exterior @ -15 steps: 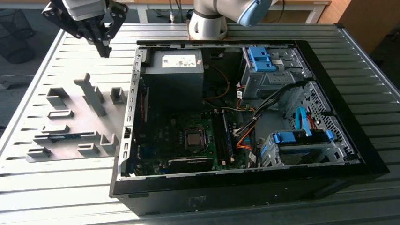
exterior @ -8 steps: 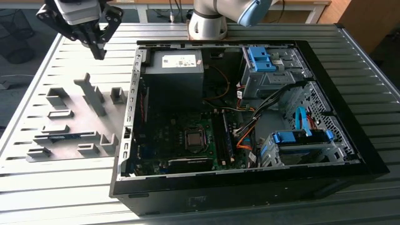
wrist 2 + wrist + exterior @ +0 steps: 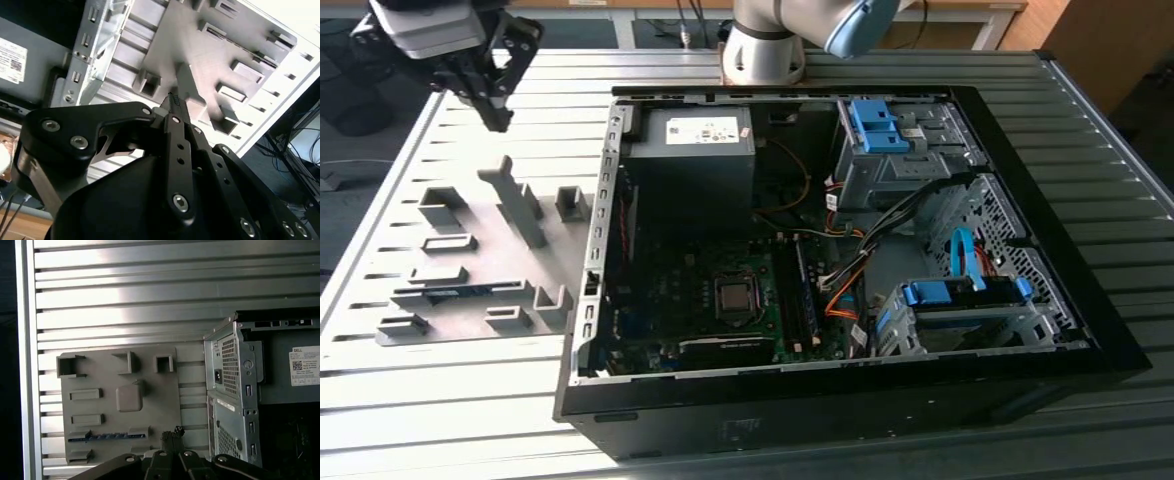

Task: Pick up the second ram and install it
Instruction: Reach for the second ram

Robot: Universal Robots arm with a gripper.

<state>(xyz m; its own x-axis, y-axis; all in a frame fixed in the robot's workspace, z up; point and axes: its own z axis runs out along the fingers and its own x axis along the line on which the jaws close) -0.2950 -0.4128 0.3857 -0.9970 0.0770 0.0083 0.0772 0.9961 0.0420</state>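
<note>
Ram (image 3: 460, 291) sits slotted in the grey fixture plate (image 3: 487, 265), at 6 o'clock from the gripper (image 3: 496, 122) in the exterior view and well apart from it. The gripper's fingers are closed and empty. The ram is likely light, stiff and fragile, best pinched at its long edges. Its chips are hard to make out. The case (image 3: 603, 230) stands at 3 o'clock.

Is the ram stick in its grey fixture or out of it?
In: the ram stick sits in a slot of the grey fixture, apart from the shut, empty tool.
</note>
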